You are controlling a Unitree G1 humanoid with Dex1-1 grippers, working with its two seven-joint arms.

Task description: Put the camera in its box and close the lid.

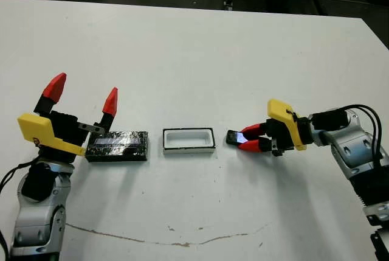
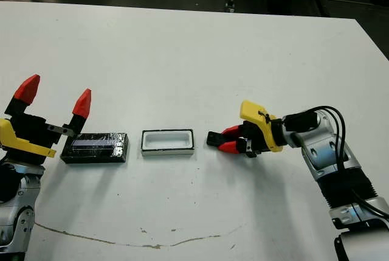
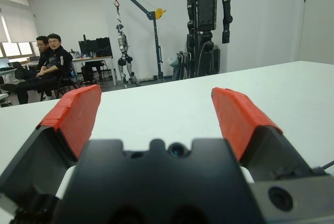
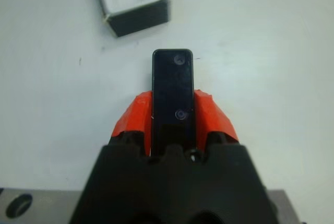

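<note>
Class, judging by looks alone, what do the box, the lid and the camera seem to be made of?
Box: probably matte white plastic or card, with thick pale walls and a dark outer edge.
Lid: glossy black, perhaps film-wrapped, given its marbled glints.
Camera: smooth, hard black casing, likely plastic or glass, with faint reflections.

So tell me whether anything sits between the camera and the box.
Nothing visible does. The camera is clamped between the right gripper fingers, with only bare table between it and the empty box. The lid lies on the box's far side.

One camera [image 1: 234, 137], one box [image 1: 189, 140], one lid [image 1: 117, 145], two grippers [image 1: 82, 98] [image 1: 251, 137], one tabletop [image 1: 194, 54], two seated people [image 3: 44, 67].
</note>
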